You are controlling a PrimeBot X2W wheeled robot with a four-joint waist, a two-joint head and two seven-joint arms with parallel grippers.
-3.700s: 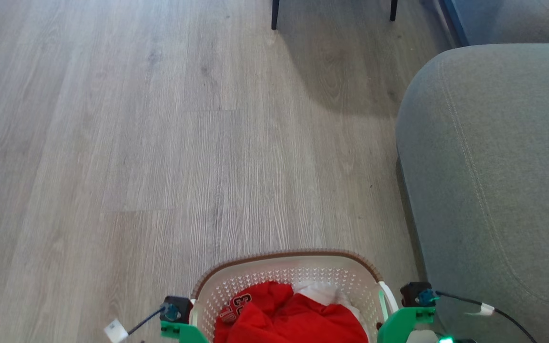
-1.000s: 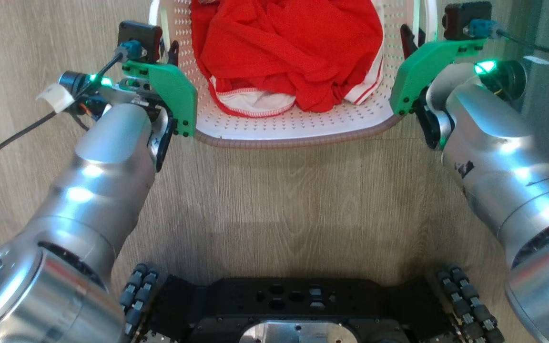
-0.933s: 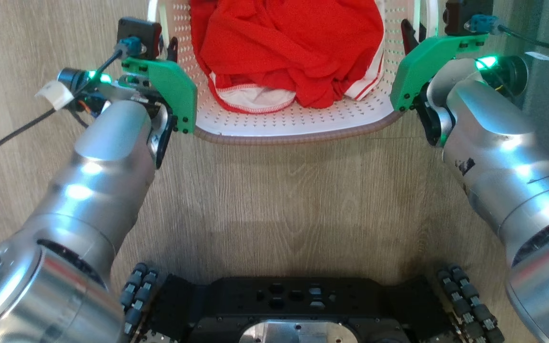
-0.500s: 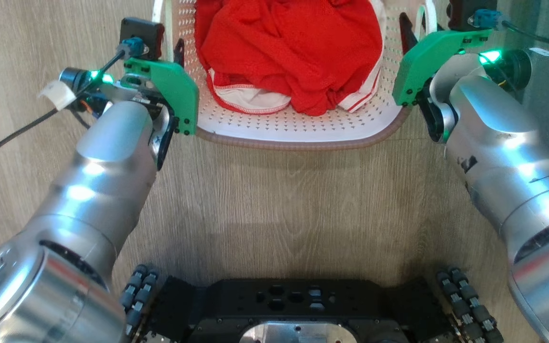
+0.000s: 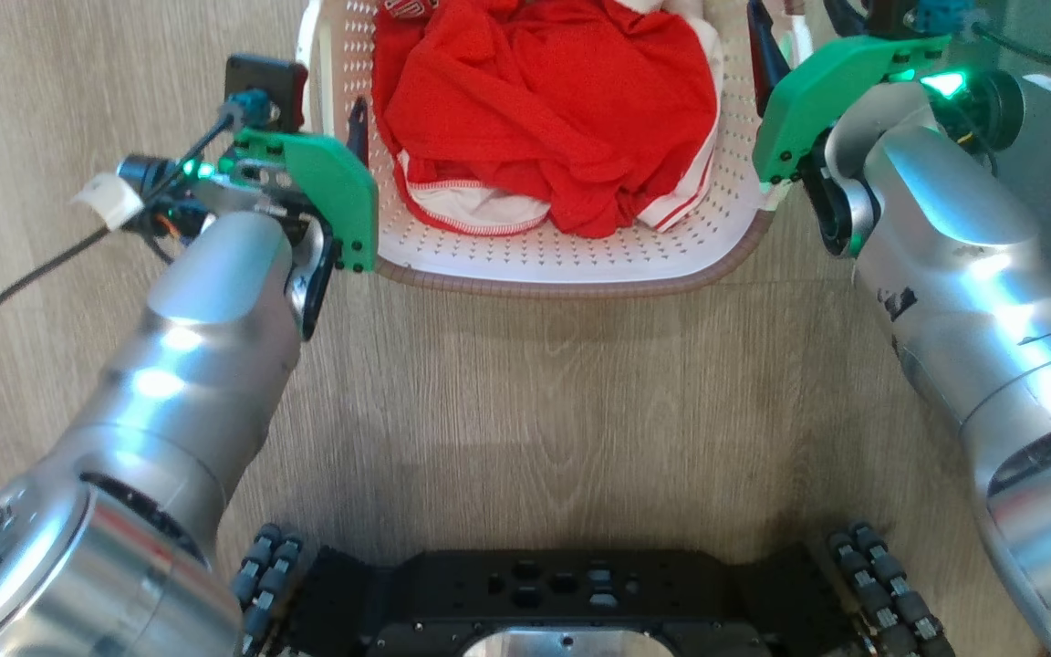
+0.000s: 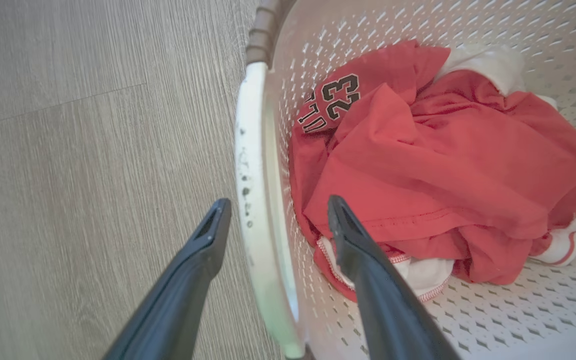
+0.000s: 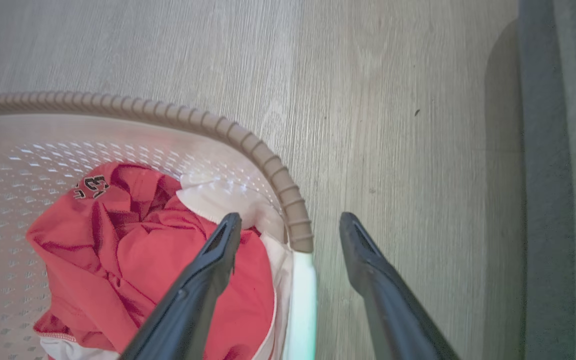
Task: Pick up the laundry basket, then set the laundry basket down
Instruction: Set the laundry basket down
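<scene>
Where the laundry basket point(image 5: 571, 274) sits: on the wood floor point(image 5: 562, 401) ahead of my base point(image 5: 562, 593), with red and white clothes point(image 5: 544, 109) heaped inside.
Left gripper point(image 6: 278, 201): spread wide, one finger outside and one inside the basket's white left handle point(image 6: 250, 165). A gap shows on each side, so I grip nothing.
Right gripper point(image 7: 290, 217): spread wide too, astride the right handle point(image 7: 303, 300) where the brown rim point(image 7: 268, 155) ends. My inner finger is over the clothes, my outer finger over the floor.
Near edge: the brown rim curves between my two forearms, with bare planks between it and my base.
Room to my left: open floor beside the handle.
Room to my right: a strip of floor, then the grey sofa point(image 7: 563, 175) near my outer finger.
Surface: pale grey-brown planks, flat and matte.
</scene>
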